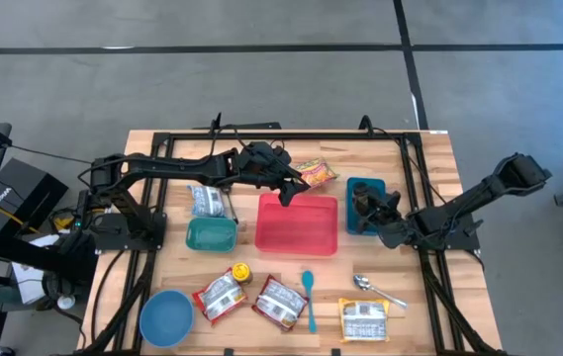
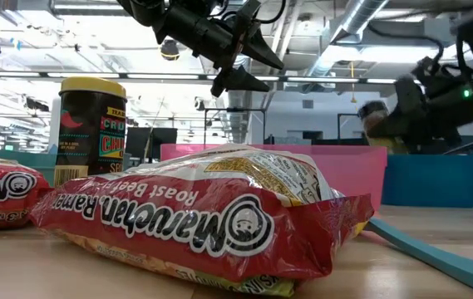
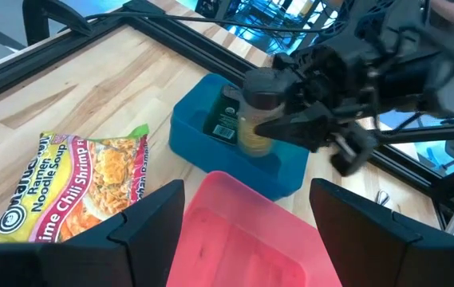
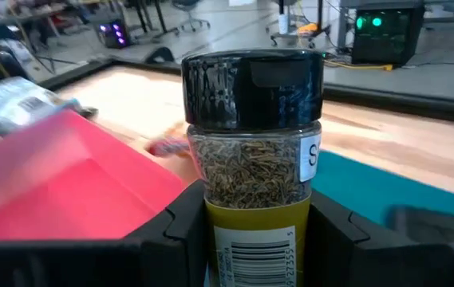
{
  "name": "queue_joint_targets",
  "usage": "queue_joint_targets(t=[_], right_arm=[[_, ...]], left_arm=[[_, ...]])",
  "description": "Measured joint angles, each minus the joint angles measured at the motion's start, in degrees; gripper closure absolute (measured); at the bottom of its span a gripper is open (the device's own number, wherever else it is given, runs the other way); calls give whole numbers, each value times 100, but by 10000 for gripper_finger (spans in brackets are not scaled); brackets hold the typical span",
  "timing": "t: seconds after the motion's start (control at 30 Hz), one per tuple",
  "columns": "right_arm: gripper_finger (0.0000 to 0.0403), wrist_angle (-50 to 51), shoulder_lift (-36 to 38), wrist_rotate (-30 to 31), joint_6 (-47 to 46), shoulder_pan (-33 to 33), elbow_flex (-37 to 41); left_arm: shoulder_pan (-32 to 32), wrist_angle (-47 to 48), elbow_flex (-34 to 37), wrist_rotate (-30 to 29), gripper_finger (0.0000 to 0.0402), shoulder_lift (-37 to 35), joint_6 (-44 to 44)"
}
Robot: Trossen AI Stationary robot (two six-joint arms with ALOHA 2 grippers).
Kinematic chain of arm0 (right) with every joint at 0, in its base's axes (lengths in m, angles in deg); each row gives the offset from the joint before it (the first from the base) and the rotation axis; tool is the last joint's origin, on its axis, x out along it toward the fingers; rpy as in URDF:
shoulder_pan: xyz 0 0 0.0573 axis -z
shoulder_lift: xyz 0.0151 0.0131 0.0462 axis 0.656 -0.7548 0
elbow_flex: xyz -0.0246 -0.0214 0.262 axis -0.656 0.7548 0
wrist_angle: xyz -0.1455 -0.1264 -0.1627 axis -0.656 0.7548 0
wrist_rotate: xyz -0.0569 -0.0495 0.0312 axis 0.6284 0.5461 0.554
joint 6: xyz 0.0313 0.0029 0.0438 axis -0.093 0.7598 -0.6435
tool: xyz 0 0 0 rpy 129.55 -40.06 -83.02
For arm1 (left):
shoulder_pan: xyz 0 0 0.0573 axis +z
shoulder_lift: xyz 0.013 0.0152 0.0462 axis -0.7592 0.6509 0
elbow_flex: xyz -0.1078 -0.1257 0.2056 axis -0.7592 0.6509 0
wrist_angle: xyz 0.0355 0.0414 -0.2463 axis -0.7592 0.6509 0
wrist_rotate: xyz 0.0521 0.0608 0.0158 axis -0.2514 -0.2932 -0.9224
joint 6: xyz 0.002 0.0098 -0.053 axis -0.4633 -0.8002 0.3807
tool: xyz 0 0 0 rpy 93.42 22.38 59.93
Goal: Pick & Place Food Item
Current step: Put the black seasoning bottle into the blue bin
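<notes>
Right gripper [image 1: 363, 204] was seen clamped on a spice jar [image 4: 252, 159], fingers pressed against both sides of the jar's lower body. The jar was held upright: black cap, clear section with dried herbs, yellow label with a barcode. In the high view it was positioned over the blue bin [image 1: 366, 206], right of the red bin [image 1: 297, 224]. Whether the jar base was touching the blue bin floor could not be told.

Left gripper [image 1: 288, 191] was seen over the back edge of the red bin, fingers [image 3: 148, 215] spread wide apart, nothing between them. In the left wrist view the red bin was seen directly below those fingers, with the blue bin and the held jar just beyond.

A lime chili shrimp ramen pack [image 1: 315, 173] was lying flat on the table behind the red bin, just beside the left gripper.

Other items noted on the table:
- green bin [image 1: 211, 234] left of the red bin, a grey packet [image 1: 206, 201] just behind it
- blue bowl [image 1: 166, 316] at the front left corner
- two red ramen packs [image 1: 221, 296] [image 1: 280, 303] at the front, a small yellow-lidded jar [image 1: 241, 271] near them
- teal spoon [image 1: 309, 298] and metal spoon [image 1: 376, 289] right of those packs
- yellow packet [image 1: 364, 320] at the front right

In the low view a roast beef ramen pack [image 2: 194, 220] filled the foreground, with a dark chili crunch jar [image 2: 91, 124] standing upright behind it.
</notes>
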State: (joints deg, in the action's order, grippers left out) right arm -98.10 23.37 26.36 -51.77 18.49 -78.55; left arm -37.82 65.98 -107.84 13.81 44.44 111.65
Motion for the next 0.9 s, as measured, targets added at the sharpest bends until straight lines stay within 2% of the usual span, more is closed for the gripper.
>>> queue_joint_targets(t=[0.13,0.23,0.53,0.7,0.9], right_arm=[[269,90,2,26,262,-203,-368],[270,527,-15,116,142,-321,-531],[270,2357,-155,334,-1958,-763,-546],[271,2359,-569,339,-2288,-898,-546],[271,2310,-1311,447,-2710,-710,-546]], left_arm=[[0,0,0,0,135,0,0],[0,2,0,0,135,0,0],[-28,24,0,-29,135,0,-97],[-28,20,0,-129,135,0,-103],[-28,20,0,-137,135,0,-103]])
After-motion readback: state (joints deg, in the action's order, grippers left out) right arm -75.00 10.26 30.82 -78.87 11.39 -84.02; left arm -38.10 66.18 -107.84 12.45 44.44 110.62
